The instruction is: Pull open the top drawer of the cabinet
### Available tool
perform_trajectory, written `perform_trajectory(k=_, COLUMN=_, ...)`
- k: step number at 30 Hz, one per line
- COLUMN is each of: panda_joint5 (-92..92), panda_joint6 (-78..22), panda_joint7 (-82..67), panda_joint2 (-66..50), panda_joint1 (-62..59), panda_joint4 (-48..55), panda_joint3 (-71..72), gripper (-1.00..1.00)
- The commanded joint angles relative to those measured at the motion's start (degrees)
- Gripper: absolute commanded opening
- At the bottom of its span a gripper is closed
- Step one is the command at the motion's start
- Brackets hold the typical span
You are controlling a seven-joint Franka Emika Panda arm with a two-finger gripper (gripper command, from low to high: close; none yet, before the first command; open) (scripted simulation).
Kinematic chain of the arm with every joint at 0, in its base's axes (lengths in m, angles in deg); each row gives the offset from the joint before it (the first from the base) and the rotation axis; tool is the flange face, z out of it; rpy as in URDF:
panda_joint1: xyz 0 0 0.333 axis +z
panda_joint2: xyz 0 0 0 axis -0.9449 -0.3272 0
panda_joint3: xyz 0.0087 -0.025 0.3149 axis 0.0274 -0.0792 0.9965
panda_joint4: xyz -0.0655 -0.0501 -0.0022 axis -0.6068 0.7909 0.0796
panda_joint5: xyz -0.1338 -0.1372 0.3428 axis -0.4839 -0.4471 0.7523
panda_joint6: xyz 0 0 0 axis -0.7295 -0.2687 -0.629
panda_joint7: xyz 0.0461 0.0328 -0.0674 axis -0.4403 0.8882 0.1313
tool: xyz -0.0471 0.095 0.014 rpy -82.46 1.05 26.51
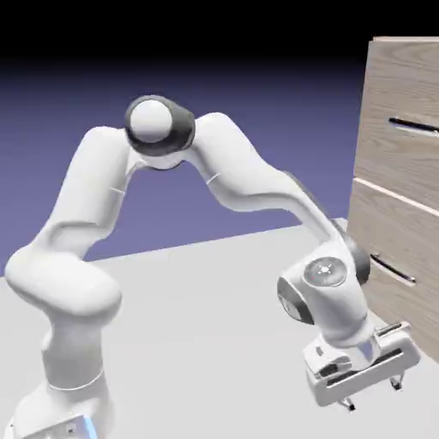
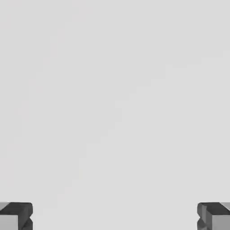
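The cabinet (image 1: 403,206) of pale wood grain stands at the right edge of the exterior view. Its top drawer (image 1: 401,103) carries a slim metal handle (image 1: 414,127); the lower drawer (image 1: 390,249) has the same kind of handle (image 1: 393,268). My gripper (image 1: 371,395) hangs low over the table, pointing down, left of the cabinet's bottom and well below the top drawer's handle. Its fingers stand wide apart with nothing between them. In the hand view only plain grey table shows, with the two fingertips (image 2: 16,214) at the bottom corners.
The grey table (image 1: 197,326) spreads under the arm. The arm's base (image 1: 60,403) rises at the lower left, and its elbow (image 1: 159,124) arches high at mid-picture.
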Motion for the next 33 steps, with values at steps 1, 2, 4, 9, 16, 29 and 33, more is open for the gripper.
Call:
perform_trajectory(k=1, panda_joint5=2.5, panda_joint6=-0.64, panda_joint7=0.62, panda_joint2=-2.06, panda_joint1=1.01, panda_joint4=0.99, panda_joint3=-1.88, gripper=0.0)
perform_trajectory(k=2, panda_joint5=4.99, panda_joint6=-1.28, panda_joint7=1.23, panda_joint2=-4.12, panda_joint1=2.02, panda_joint4=1.97, panda_joint3=-3.75, gripper=0.0)
perform_trajectory(k=4, panda_joint5=9.97, panda_joint6=-2.56, panda_joint7=2.46, panda_joint2=-8.23, panda_joint1=4.03, panda_joint4=3.95, panda_joint3=-7.49, gripper=0.0)
perform_trajectory(k=9, panda_joint5=22.43, panda_joint6=-5.76, panda_joint7=5.54, panda_joint2=-18.52, panda_joint1=9.08, panda_joint4=8.88, panda_joint3=-16.86, gripper=0.0)
perform_trajectory(k=16, panda_joint5=39.87, panda_joint6=-10.23, panda_joint7=9.85, panda_joint2=-32.92, panda_joint1=16.13, panda_joint4=15.78, panda_joint3=-29.97, gripper=0.0)
perform_trajectory(k=29, panda_joint5=66.12, panda_joint6=-16.19, panda_joint7=16.79, panda_joint2=-54.4, panda_joint1=25.48, panda_joint4=28.24, panda_joint3=-49.61, gripper=0.0)
perform_trajectory(k=33, panda_joint5=66.11, panda_joint6=-13.08, panda_joint7=18.6, panda_joint2=-53.6, panda_joint1=20.39, panda_joint4=36.55, panda_joint3=-49.23, gripper=0.0)
